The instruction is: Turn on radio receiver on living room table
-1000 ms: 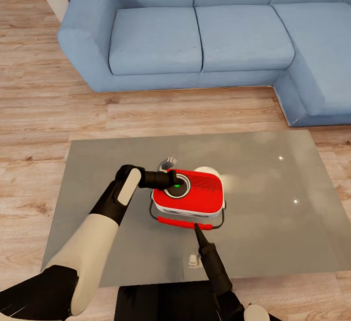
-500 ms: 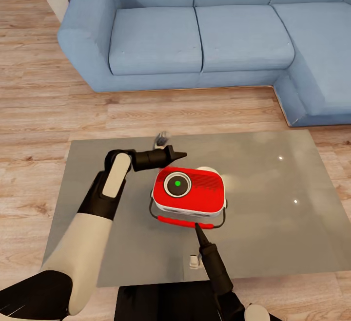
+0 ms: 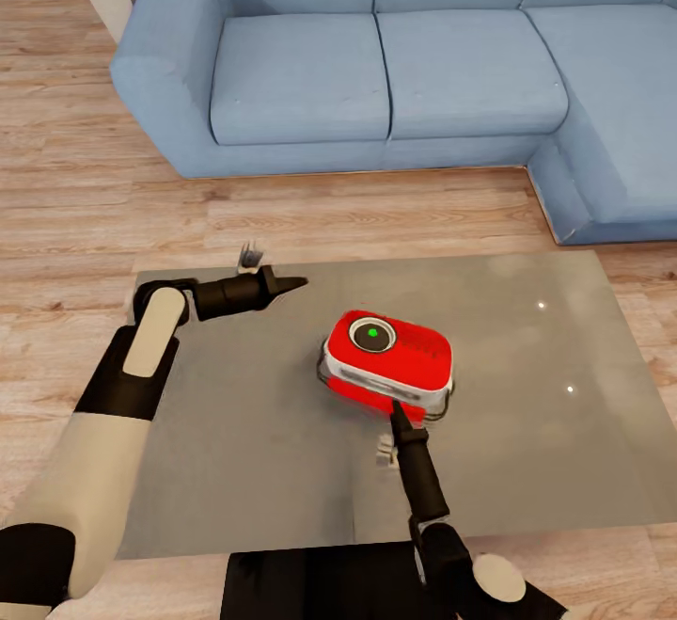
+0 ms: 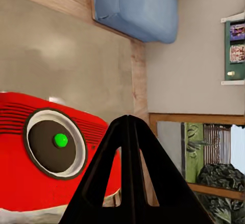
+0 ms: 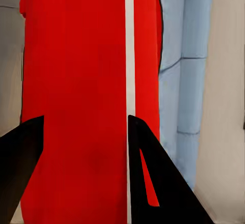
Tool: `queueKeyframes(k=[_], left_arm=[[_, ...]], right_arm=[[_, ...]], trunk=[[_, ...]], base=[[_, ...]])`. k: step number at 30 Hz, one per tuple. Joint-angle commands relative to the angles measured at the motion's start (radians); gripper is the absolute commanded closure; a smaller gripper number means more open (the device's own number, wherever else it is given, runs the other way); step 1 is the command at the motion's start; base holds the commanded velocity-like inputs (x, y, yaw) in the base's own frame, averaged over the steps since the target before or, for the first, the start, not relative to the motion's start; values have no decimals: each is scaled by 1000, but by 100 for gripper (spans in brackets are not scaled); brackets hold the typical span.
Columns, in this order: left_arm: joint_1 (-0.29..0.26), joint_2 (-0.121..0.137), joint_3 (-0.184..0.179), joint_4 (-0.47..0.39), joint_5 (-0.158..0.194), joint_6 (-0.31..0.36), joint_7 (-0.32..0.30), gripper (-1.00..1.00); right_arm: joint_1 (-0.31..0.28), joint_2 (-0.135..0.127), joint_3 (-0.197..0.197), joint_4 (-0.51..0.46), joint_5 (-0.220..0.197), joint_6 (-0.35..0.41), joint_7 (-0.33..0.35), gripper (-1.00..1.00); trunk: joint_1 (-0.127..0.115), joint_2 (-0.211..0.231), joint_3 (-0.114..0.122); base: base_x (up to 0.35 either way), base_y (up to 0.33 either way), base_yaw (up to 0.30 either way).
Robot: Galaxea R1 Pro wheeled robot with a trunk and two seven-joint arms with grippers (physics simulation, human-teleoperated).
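The red radio receiver is held up above the glossy grey table, slightly right of the middle, with its round dark dial and a lit green dot facing up. My left gripper hovers to the radio's left and a little beyond it, apart from it, shut with its tips meeting; the radio's dial shows past them. My right gripper holds the radio's near side. In the right wrist view its fingers stand apart, and the radio's red body and white band lie close between and behind them.
A light-blue L-shaped sofa runs along the far side and bends round at the right. Wooden floor separates it from the table. The table's near edge is just in front of my trunk.
My left gripper has drawn back from the dial to the left and farther away. The right gripper has carried the radio right and away and turned it.
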Motion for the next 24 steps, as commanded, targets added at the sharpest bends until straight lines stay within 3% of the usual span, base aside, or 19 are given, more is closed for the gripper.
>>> queueKeyframes(k=[1,5,8,13,15,16,17,19,20,21,24], left_arm=[[0,18,0,0,21,0,1,100],[0,35,-1,4,39,0,2,100],[0,38,-2,10,40,0,4,100],[0,38,-3,65,32,0,8,100],[0,37,-3,106,27,0,35,100],[0,37,-4,127,25,0,70,100],[0,37,-4,132,24,0,83,100],[0,37,-4,139,22,-1,99,100],[0,36,-4,146,22,-1,105,100],[0,35,-4,150,22,-1,107,100],[0,33,-11,175,21,-3,108,100]], right_arm=[[0,-1,-44,-68,11,6,93,100],[0,-5,-147,-215,18,11,278,100],[0,-7,-210,-264,42,13,354,100],[0,-4,-347,-374,74,12,565,100],[-3,0,-426,-406,76,13,703,100],[-25,2,-491,-416,74,15,826,100],[-44,4,-528,-419,71,16,893,100],[-102,32,-640,-421,66,19,1089,100],[-179,78,-790,-421,65,23,1300,100],[-214,92,-846,-421,65,31,1379,100],[-322,108,-957,-420,65,118,1580,100]], trunk=[[0,0,0],[0,0,0],[0,0,0],[0,0,0],[0,0,0],[0,0,0],[0,0,0],[0,0,0],[0,0,0],[0,0,0],[0,0,0]], base=[[0,0,0],[0,0,0],[0,0,0],[0,0,0],[0,0,0],[0,0,0],[0,0,0],[0,0,0],[0,0,0],[0,0,0],[0,0,0]])
